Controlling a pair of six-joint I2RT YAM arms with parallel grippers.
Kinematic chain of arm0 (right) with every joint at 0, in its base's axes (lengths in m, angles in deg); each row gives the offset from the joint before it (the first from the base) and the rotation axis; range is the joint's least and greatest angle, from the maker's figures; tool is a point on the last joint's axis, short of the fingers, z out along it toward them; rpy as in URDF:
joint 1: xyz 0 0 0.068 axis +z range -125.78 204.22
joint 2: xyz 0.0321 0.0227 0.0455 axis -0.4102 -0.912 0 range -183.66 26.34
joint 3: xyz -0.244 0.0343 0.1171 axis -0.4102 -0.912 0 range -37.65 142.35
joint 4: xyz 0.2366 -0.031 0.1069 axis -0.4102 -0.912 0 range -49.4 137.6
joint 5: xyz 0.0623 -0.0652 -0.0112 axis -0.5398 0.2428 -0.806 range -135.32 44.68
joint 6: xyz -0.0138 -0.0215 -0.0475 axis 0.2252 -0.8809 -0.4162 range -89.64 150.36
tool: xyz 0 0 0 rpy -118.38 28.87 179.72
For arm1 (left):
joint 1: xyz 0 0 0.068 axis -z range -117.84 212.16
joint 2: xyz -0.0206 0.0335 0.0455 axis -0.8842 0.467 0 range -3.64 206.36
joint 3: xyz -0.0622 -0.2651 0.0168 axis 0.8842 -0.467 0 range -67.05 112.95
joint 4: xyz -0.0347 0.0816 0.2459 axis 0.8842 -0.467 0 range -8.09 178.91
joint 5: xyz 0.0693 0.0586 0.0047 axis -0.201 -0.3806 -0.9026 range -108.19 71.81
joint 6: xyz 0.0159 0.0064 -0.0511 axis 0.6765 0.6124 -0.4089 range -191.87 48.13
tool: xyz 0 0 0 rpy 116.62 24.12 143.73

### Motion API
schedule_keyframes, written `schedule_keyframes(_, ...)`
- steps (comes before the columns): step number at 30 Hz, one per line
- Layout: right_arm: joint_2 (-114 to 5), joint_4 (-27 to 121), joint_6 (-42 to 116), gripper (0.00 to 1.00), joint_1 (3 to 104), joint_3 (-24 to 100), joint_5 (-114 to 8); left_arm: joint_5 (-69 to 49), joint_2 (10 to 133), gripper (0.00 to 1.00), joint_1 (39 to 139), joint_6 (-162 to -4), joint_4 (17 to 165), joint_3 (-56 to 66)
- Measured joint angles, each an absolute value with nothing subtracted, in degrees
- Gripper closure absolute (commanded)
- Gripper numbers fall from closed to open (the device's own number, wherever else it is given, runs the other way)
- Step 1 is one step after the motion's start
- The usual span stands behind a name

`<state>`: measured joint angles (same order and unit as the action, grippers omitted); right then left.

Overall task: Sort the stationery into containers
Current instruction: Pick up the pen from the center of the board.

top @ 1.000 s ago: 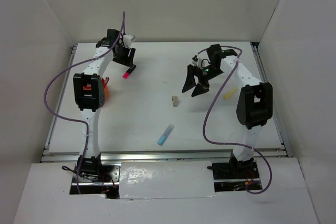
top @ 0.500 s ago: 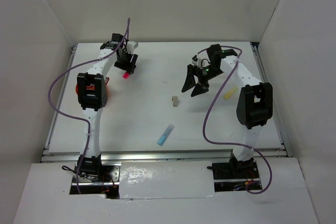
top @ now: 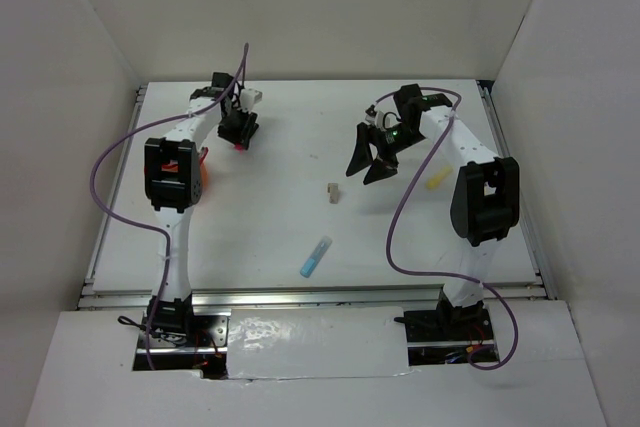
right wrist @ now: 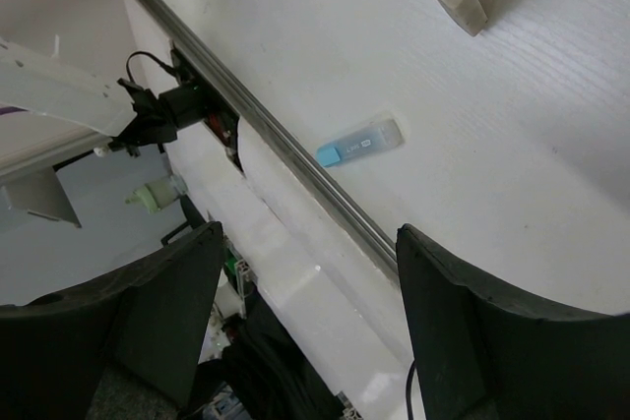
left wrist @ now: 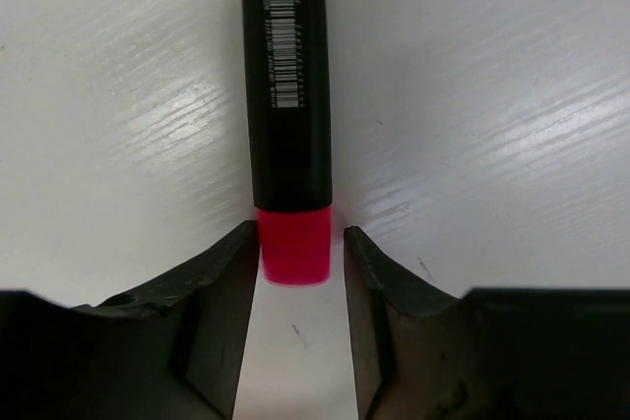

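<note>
A pink highlighter with a black body (left wrist: 286, 95) lies flat on the white table at the back left. My left gripper (left wrist: 300, 235) is down over it (top: 238, 132). Its jaws stand on either side of the pink end (left wrist: 292, 248), the left finger (left wrist: 231, 272) against it, with a sliver of gap at the right finger. My right gripper (top: 365, 169) hangs wide open above the table's middle right with nothing in it (right wrist: 307, 243). The orange cup (top: 204, 173) peeks out from behind the left arm.
A light blue highlighter (top: 316, 257) lies near the front middle and also shows in the right wrist view (right wrist: 359, 142). A small beige block (top: 332, 191) sits at the centre. A yellow highlighter (top: 436, 180) lies by the right arm. White walls enclose the table.
My left gripper has come down over the pink highlighter and its jaws have narrowed around the pink end. The right arm has not moved.
</note>
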<state>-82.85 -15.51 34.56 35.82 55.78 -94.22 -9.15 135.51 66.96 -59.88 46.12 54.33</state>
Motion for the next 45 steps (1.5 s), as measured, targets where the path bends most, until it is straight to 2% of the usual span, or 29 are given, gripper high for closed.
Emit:
schedule_keyframes(1, -82.85, -15.51, 34.43, 0.23, 35.84, 55.78, -94.22, -9.29, 135.18, 0.52, 67.04, -59.72, 46.34, 53.68)
schedule_keyframes(4, -82.85, -15.56, 33.86, 0.25, 35.86, 55.78, -94.20, -9.50, 134.46, 0.69, 67.41, -59.64, 46.63, 52.47)
schedule_keyframes(10, -82.08, -15.51, 31.02, 0.24, 36.03, 55.76, -93.17, -8.26, 131.38, 0.77, 68.22, -59.72, 47.46, 47.64)
schedule_keyframes(15, -75.30, -12.04, 25.89, 0.19, 37.39, 52.81, -86.77, -4.26, 125.50, 0.79, 69.64, -59.86, 46.41, 41.06)
schedule_keyframes(21, -53.49, 0.11, 12.20, 0.10, 41.17, 38.32, -77.98, 2.95, 113.52, 0.81, 73.91, -61.04, 44.75, 38.03)
schedule_keyframes(25, -39.98, 4.86, -0.25, 0.13, 45.52, 30.97, -74.81, 8.00, 101.37, 0.82, 77.77, -63.66, 45.03, 29.79)
schedule_keyframes(29, -35.24, 9.91, -9.70, 0.13, 47.92, 29.84, -74.18, 12.92, 93.20, 0.82, 82.54, -66.76, 44.75, 22.35)
schedule_keyframes(35, -24.73, 15.89, -24.38, 0.15, 56.23, 19.19, -71.40, 20.20, 87.32, 0.84, 87.94, -69.60, 44.18, 15.14)
schedule_keyframes(45, -26.56, 21.51, -37.41, 0.21, 71.70, 15.26, -62.75, 27.59, 82.71, 0.89, 89.01, -70.46, 43.92, 12.63)
